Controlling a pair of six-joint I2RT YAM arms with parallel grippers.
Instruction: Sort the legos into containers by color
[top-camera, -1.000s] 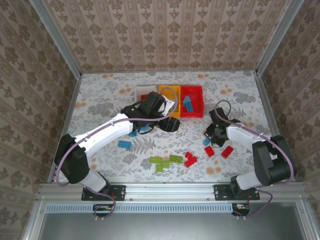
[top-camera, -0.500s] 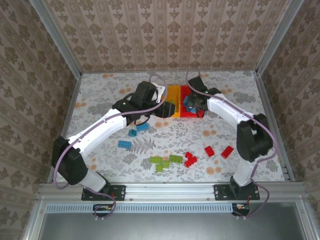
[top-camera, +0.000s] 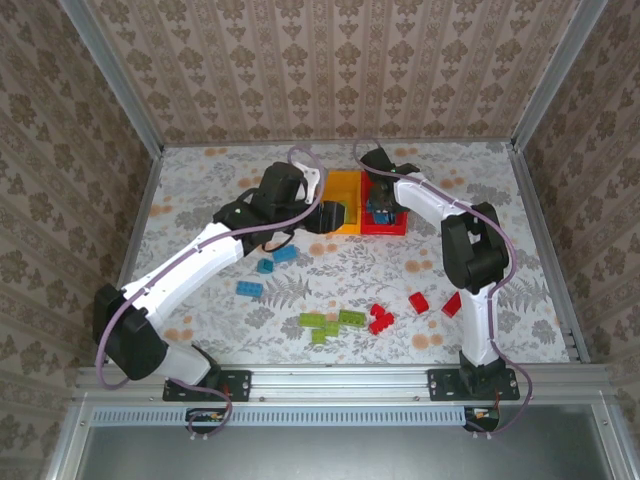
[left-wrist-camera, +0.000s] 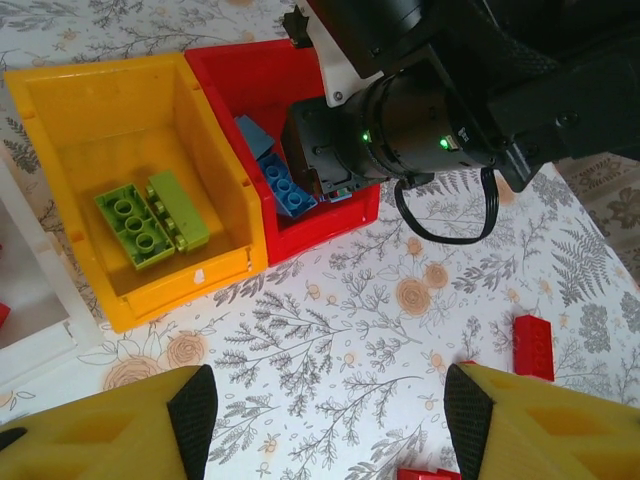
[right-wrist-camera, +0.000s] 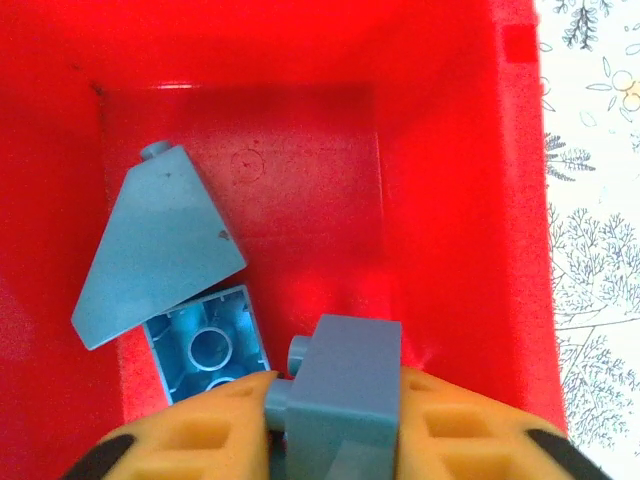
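Observation:
My right gripper (right-wrist-camera: 340, 425) is opening to let go of a blue brick (right-wrist-camera: 348, 385) and hangs inside the red bin (right-wrist-camera: 455, 200), just above its floor. Beneath it lie a blue slope piece (right-wrist-camera: 160, 245) and an upturned blue brick (right-wrist-camera: 205, 350). From above, the right gripper (top-camera: 380, 208) is down in the red bin (top-camera: 398, 226). My left gripper (left-wrist-camera: 330, 420) is open and empty over bare table in front of the yellow bin (left-wrist-camera: 120, 100), which holds two green bricks (left-wrist-camera: 150, 220). The left gripper (top-camera: 332, 217) sits beside the yellow bin (top-camera: 343, 186).
Loose on the table are blue bricks (top-camera: 249, 289), green bricks (top-camera: 335, 322) and red bricks (top-camera: 380, 319), with two more red ones (top-camera: 418, 302) to the right. A white bin's edge (left-wrist-camera: 35, 335) shows left of the yellow one. The right wrist (left-wrist-camera: 410, 120) overhangs the red bin.
The right arm lifted a blue brick from the table's right side and swung it back into the red bin. The left gripper shifted farther back toward the bins.

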